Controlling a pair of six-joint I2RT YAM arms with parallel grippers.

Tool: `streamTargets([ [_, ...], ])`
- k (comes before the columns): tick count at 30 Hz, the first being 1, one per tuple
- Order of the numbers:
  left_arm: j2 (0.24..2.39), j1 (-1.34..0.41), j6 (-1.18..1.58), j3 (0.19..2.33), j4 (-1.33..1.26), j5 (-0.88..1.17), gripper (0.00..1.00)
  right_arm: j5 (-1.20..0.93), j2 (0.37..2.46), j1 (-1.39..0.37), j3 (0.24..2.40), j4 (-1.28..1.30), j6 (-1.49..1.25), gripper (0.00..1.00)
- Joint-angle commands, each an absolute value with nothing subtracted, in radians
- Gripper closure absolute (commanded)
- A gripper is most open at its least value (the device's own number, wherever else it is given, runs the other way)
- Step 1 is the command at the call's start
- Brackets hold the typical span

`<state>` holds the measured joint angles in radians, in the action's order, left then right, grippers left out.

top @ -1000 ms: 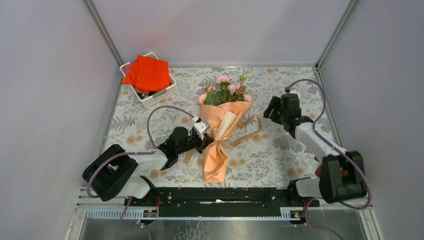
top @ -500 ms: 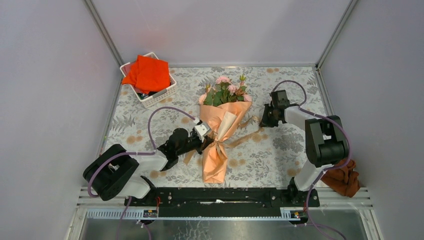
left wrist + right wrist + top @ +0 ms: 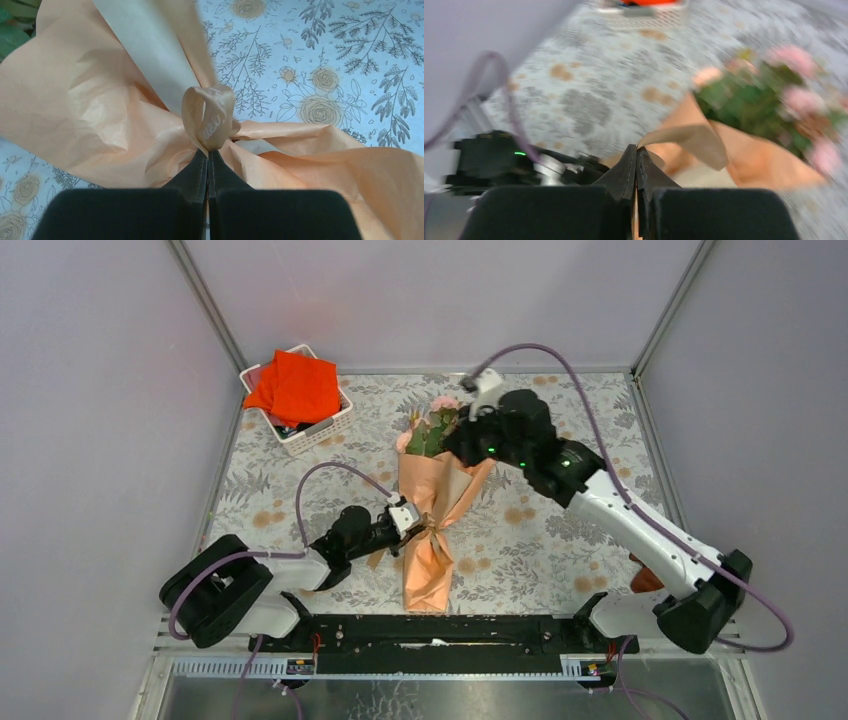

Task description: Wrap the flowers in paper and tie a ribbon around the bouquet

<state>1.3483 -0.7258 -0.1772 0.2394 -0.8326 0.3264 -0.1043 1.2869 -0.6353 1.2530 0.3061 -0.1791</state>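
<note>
The bouquet lies in the middle of the table, its pink flowers (image 3: pixel 432 428) at the far end and the peach-orange paper (image 3: pixel 430 575) cone pointing toward me. A tan ribbon (image 3: pixel 436 527) circles the cone's waist. My left gripper (image 3: pixel 408 524) is shut on the ribbon; in the left wrist view its tips (image 3: pixel 207 152) pinch the base of a ribbon loop (image 3: pixel 210 117) against the paper (image 3: pixel 75 100). My right gripper (image 3: pixel 458 448) hangs over the cone's mouth beside the flowers (image 3: pixel 769 100). Its tips (image 3: pixel 637 148) are shut on a tan ribbon strip (image 3: pixel 689 140); that view is blurred.
A white basket (image 3: pixel 318 436) holding a bright orange-red cloth (image 3: pixel 296 388) stands at the far left corner. A rust-brown cloth (image 3: pixel 640 582) peeks out behind the right arm's base. Grey walls close in on three sides, and a black rail (image 3: pixel 440 632) runs along the near edge.
The right arm swung from the table's right side to above the bouquet and its jaws went from open to shut on the ribbon. The left gripper drew slightly nearer, still gripping.
</note>
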Motion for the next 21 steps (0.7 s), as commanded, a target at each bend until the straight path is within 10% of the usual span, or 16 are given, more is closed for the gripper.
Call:
streamTargets([
  [1,1.308,-0.736,-0.32,0.223,-0.935,0.382,1.0,-0.117,1.511,-0.847,1.431,0.253,-0.147,1.0],
  [12,1.224,-0.737,-0.427,0.173,-0.891,0.433,1.0,-0.182,1.832,-0.905,1.654,0.265,-0.278,0.98],
  [16,1.22,-0.738,-0.412,0.179,-0.885,0.428,1.0,-0.282,1.837,-0.901,1.692,0.366,-0.184,0.58],
  [21,1.222,-0.738,-0.382,0.179,-0.866,0.397,1.0,-0.216,1.551,-0.838,1.346,0.223,-0.04,0.41],
])
